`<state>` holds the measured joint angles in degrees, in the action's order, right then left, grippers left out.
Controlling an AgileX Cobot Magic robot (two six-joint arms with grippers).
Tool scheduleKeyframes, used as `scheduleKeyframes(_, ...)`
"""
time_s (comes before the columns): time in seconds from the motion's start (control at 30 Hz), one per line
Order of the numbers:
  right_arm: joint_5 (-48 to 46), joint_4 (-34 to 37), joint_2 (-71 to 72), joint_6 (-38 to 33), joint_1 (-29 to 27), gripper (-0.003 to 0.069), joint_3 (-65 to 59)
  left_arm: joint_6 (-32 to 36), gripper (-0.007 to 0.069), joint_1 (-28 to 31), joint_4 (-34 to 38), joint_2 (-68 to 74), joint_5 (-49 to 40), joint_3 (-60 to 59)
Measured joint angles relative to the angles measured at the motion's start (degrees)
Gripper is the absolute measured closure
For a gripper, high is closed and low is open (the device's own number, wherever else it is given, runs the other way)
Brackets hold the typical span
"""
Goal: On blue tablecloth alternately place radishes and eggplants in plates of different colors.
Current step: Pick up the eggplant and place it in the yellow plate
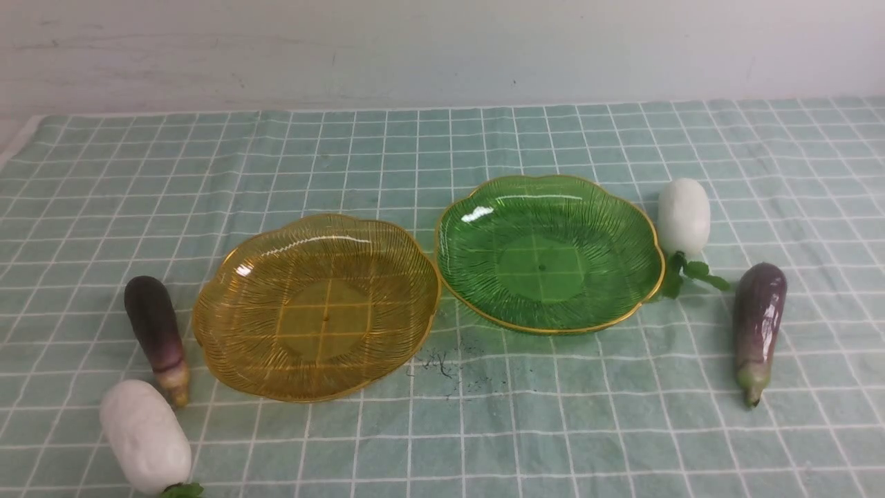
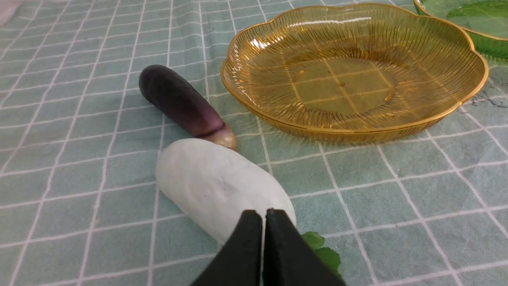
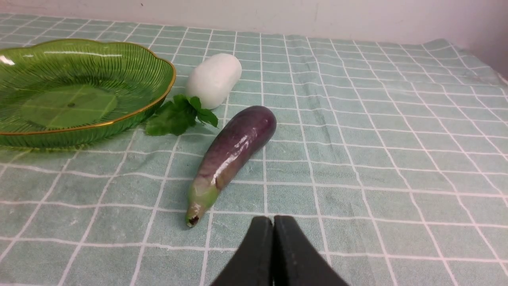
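Lying just beyond the closed left tool (image 2: 264, 213): radish (image 2: 214, 186), then eggplant (image 2: 178, 101).

the left gripper (image 2: 264, 216) has its two black fingers (image 2: 242, 254) pressed flat together, with only a thin seam between them and nothing held. the right gripper (image 3: 273, 222) is the same: both dark fingers (image 3: 295, 258) meet along their length, tapering to a blunt tip, empty. each is seen from its own wrist view
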<state>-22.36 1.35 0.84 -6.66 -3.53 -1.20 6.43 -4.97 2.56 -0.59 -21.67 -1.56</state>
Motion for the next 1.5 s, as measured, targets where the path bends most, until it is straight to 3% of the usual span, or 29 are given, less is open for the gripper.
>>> scheduleKeyframes(0.1,0.0,0.0,0.0,0.0,0.0,0.0673,0.0,-1.9,0.0632,0.0,2.4,0.0,1.5,-0.1)
scheduleKeyframes(0.17,0.0,0.0,0.0,0.0,0.0,0.0673,0.0,-7.4,0.0632,0.0,12.1,0.0,6.3,-0.1)
scheduleKeyframes(0.4,0.0,0.0,0.0,0.0,0.0,0.0673,0.0,-9.7,0.0632,0.0,24.4,0.0,16.9,-0.1)
scheduleKeyframes(0.5,0.1,0.5,0.0,0.1,0.0,0.0673,0.0,-10.5,0.0632,0.0,29.8,0.0,29.8,0.0)
scheduleKeyframes(0.6,4.0,8.6,0.0,4.0,0.0,0.0673,-0.4,-11.6,0.0632,0.0,32.9,0.0,32.9,5.8)
scheduleKeyframes(0.67,8.2,18.3,0.0,8.4,0.0,0.0673,-0.5,-10.7,0.0632,0.0,33.1,1.0,27.4,14.5)
scheduleKeyframes(0.77,13.4,34.4,0.0,14.1,0.0,0.0673,-0.5,-4.7,0.0632,0.0,31.0,10.4,9.4,26.9)
scheduleKeyframes(0.9,15.9,43.6,0.0,14.5,0.0,0.0673,-0.5,-2.9,0.0632,0.0,24.0,24.8,-11.4,36.5)
scheduleKeyframes(1.0,16.6,45.6,0.0,10.8,0.0,0.0673,-0.5,-6.4,0.0632,0.0,15.6,39.1,-25.5,42.8)
scheduleKeyframes(1.23,14.8,46.4,0.0,6.4,0.0,0.0673,-0.4,-13.3,0.0627,2.8,0.8,58.8,-31.1,52.2)
scheduleKeyframes(1.33,7.5,45.4,0.0,4.5,0.0,0.0673,1.9,-15.5,0.0617,7.3,0.0,65.2,-32.2,56.7)
scheduleKeyframes(1.5,-5.6,42.2,-5.9,0.4,0.1,0.0673,11.7,-15.5,0.0611,15.3,5.3,76.4,-32.1,64.6)
